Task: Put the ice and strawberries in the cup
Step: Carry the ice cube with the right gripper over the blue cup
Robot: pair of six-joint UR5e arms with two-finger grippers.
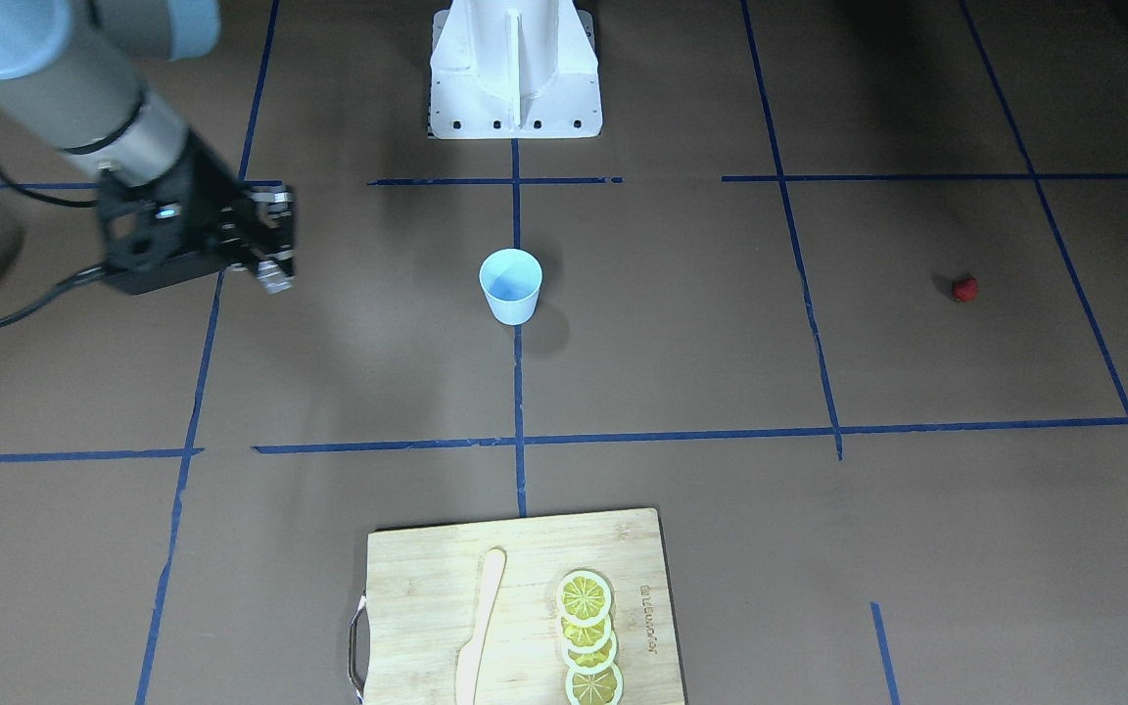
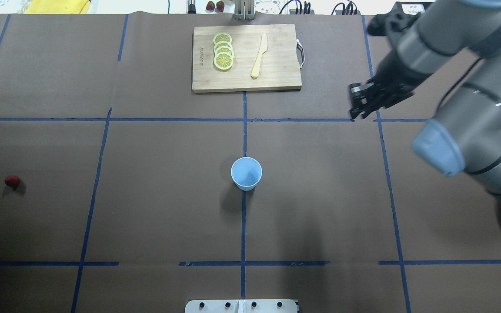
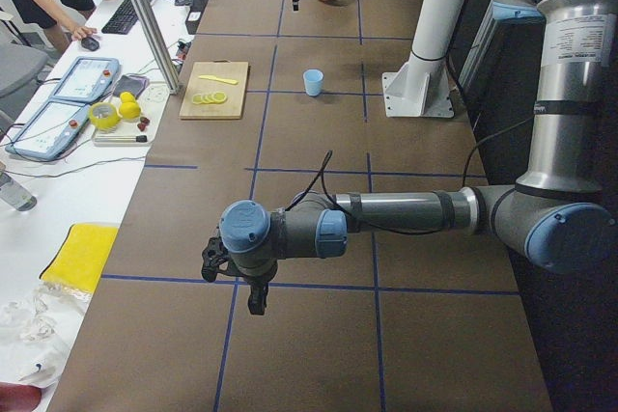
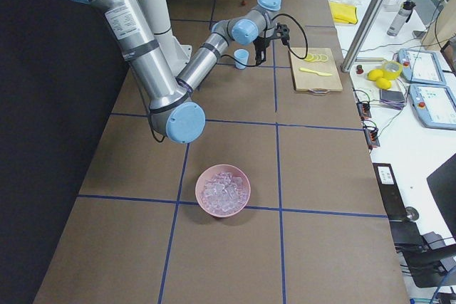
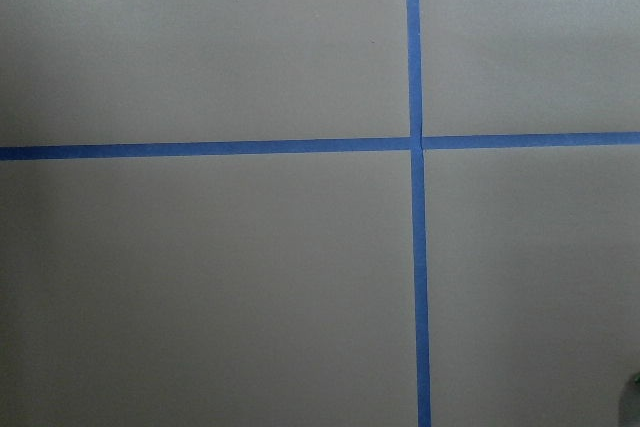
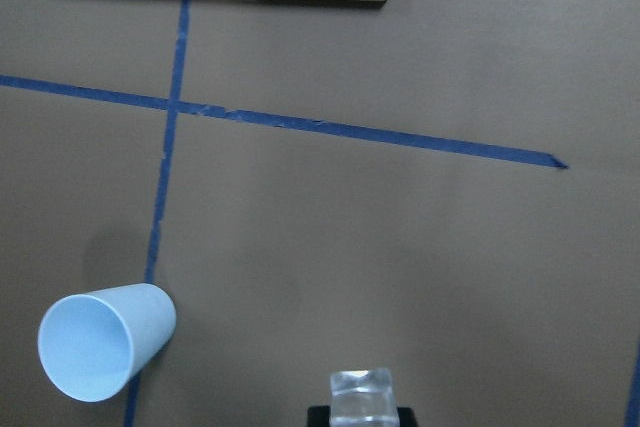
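The pale blue cup (image 1: 510, 284) stands upright at the table's middle, also in the overhead view (image 2: 246, 173); its inside looks empty. My right gripper (image 2: 357, 104) hovers above the table to the cup's right and farther from the robot, apart from it. It is shut on a clear ice cube (image 6: 362, 392); the cup (image 6: 100, 342) lies to the lower left in the right wrist view. The red strawberry (image 2: 12, 181) lies alone far to the left. My left gripper (image 3: 253, 287) hangs over a tape cross near the left end; I cannot tell whether it is open or shut.
A pink bowl (image 4: 223, 190) full of ice cubes sits at the table's right end. A wooden cutting board (image 2: 246, 80) with lemon slices (image 2: 223, 51) and a wooden knife (image 2: 259, 55) lies at the far edge. The robot's white base (image 1: 515, 78) stands at the near edge.
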